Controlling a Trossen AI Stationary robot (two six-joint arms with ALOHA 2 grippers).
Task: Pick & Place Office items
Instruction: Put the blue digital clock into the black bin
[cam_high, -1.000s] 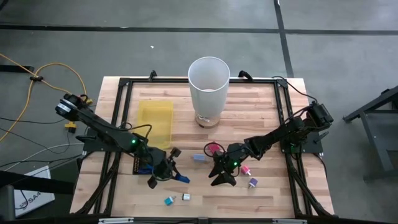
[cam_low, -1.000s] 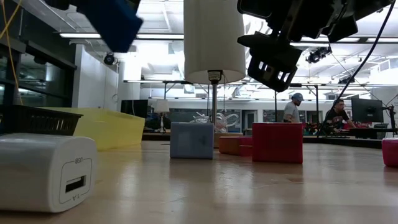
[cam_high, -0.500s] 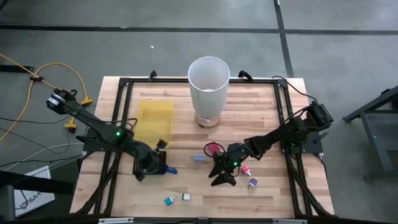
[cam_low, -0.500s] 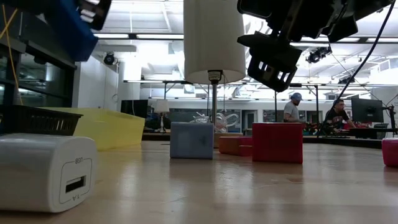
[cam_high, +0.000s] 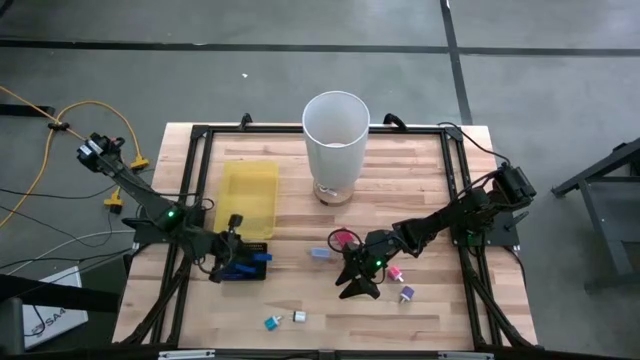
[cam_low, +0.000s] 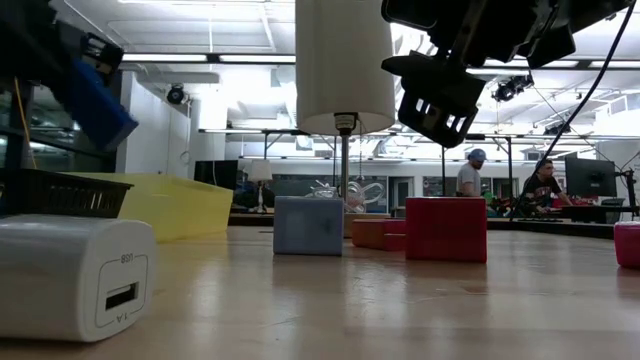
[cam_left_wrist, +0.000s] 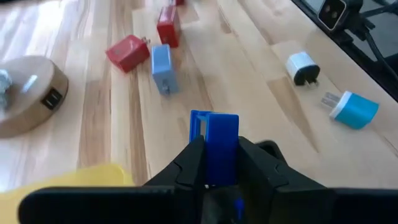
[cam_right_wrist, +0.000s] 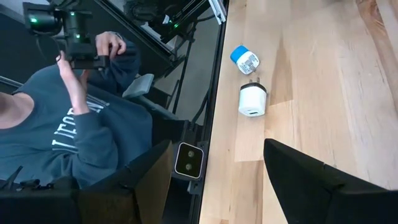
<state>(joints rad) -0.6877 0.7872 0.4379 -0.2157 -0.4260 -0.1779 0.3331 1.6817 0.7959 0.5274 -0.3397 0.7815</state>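
Note:
My left gripper (cam_high: 244, 262) is shut on a small blue office item (cam_left_wrist: 214, 140), above the black mesh tray (cam_high: 225, 268) beside the yellow tray (cam_high: 250, 193). In the low view the blue item (cam_low: 95, 103) hangs high at the left. My right gripper (cam_high: 357, 287) hovers open over the table's middle, touching nothing. Loose items lie flat on the wood: red (cam_left_wrist: 127, 51), light blue (cam_left_wrist: 161, 67), a white charger (cam_left_wrist: 303, 65), a teal one (cam_left_wrist: 353, 109), pink (cam_high: 395, 272) and purple (cam_high: 406, 294). My left gripper pinches the blue item's two flat sides (cam_left_wrist: 219, 163) between its two fingers. The fingers come from the table's left, slanting a little downward. The item's front end (cam_left_wrist: 211, 121) sticks out past the fingertips, and the whole piece is lifted clear of the table.
The lamp with a tall white shade (cam_high: 337, 138) stands on a round wooden base (cam_left_wrist: 28, 93) at the far middle. A person in a dark sweatshirt (cam_right_wrist: 68, 137) holds a controller beyond the table's near edge. Black frame rails (cam_high: 195, 180) run along the table's sides.
My left gripper has carried the blue item toward the table's left edge and a little down, from over the bare wood to above the black mesh tray, rolling as it went. It has stayed shut on the item.

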